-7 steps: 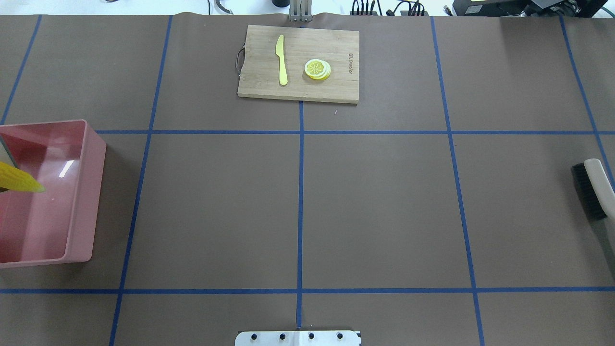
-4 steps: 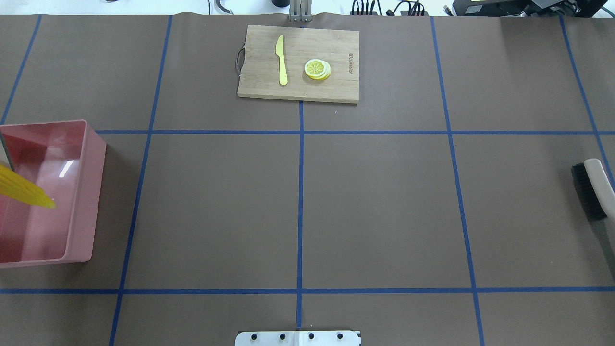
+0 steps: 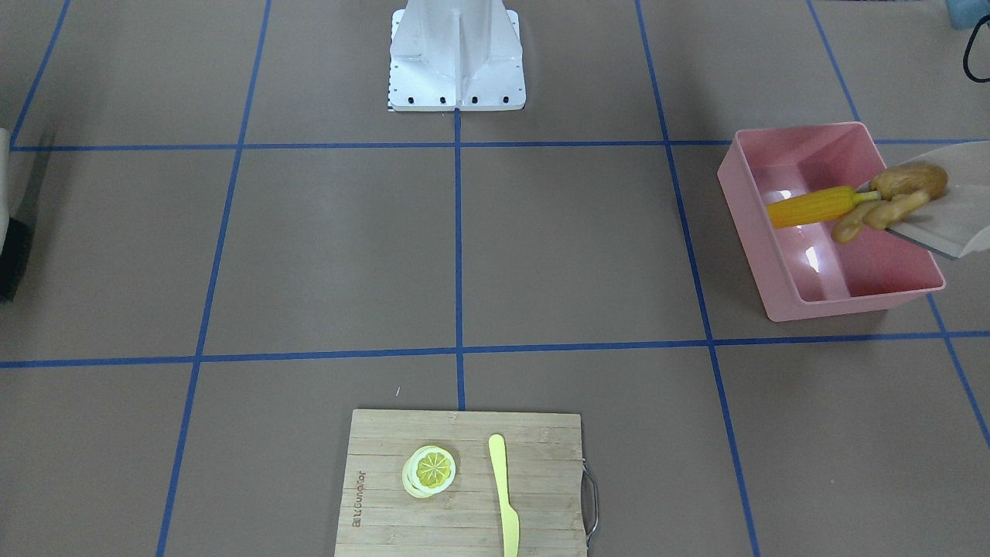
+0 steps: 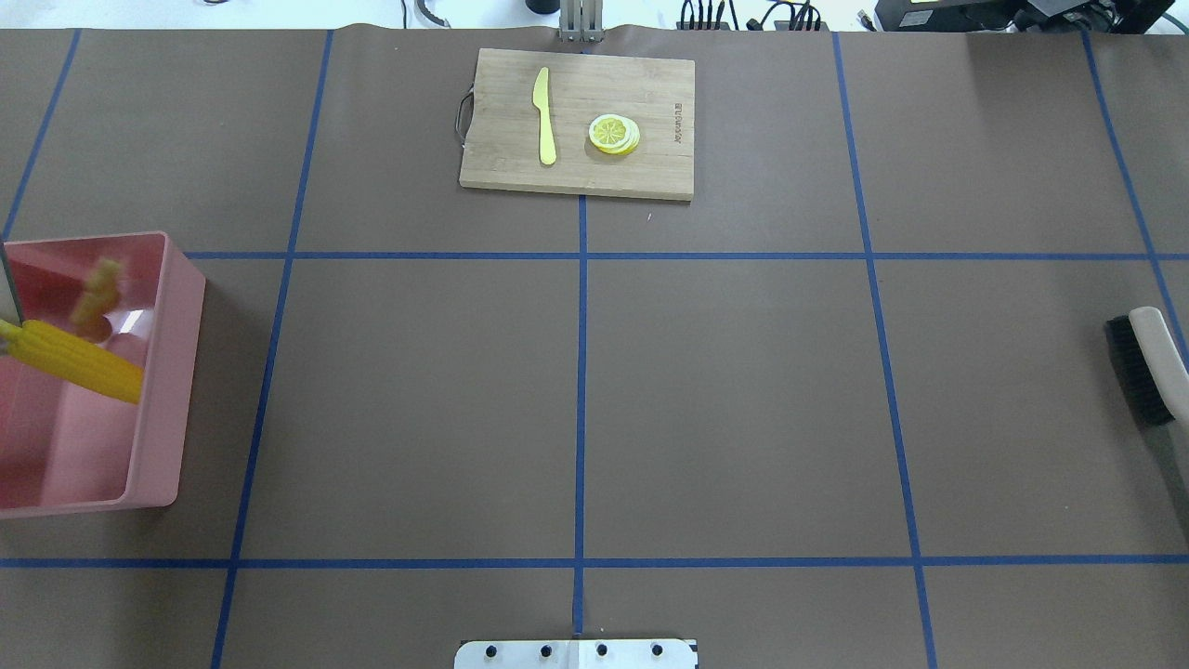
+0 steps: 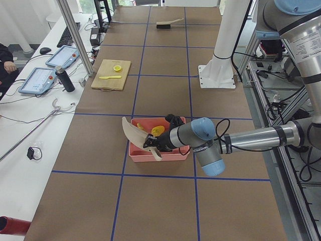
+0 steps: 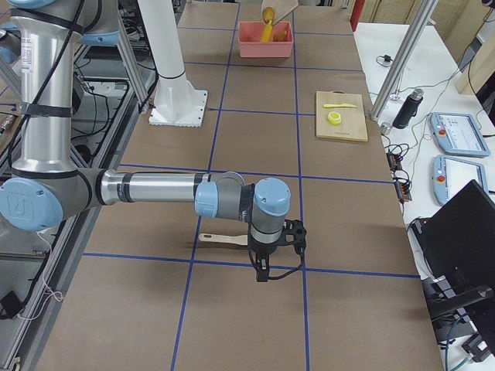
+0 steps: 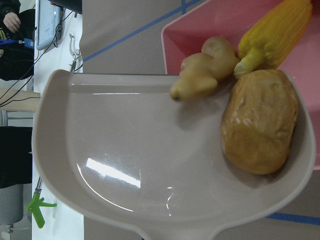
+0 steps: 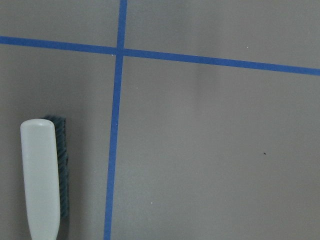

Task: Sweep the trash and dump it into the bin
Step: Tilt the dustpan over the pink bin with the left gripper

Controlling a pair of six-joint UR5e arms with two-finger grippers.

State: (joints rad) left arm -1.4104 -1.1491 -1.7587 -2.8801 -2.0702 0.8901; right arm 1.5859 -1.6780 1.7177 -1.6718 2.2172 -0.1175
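**Left edge, overhead view.** The pink bin (image 4: 175, 372) stands on the brown-papered table (image 4: 743, 400), open top up. The beige dustpan (image 7: 125, 150) is tilted over it, with its lip above the pink inside.

- The corn cob (image 4: 79, 362) lies past the lip, over the bin's inside. Its stalk end touches the potato (image 7: 260, 122) and the ginger root (image 7: 205, 72).
- The ginger root straddles the lip.
- The potato rests inside the pan, against the lip.

Compared with 0.6 s ago, the corn cob's tip reaches farther toward the bin's right wall. The ginger root, then out of sight overhead, now shows as a blurred tan shape over the bin's far half.

The left gripper (image 5: 158, 144) is at the dustpan's handle and is seen only from the side camera. Its fingers are clamped on the handle.

**Centre, far edge.** A wooden cutting board (image 4: 576, 172) carries a yellow knife (image 4: 544, 116) and a stack of lemon slices (image 4: 614, 134). The two lie side by side and apart, all unchanged.

**Right edge.** The brush (image 4: 1147, 367) lies flat on the table, bristles down, in the same place as before. The right gripper (image 6: 263, 270) hangs over the table near the brush, and the state of its fingers cannot be told
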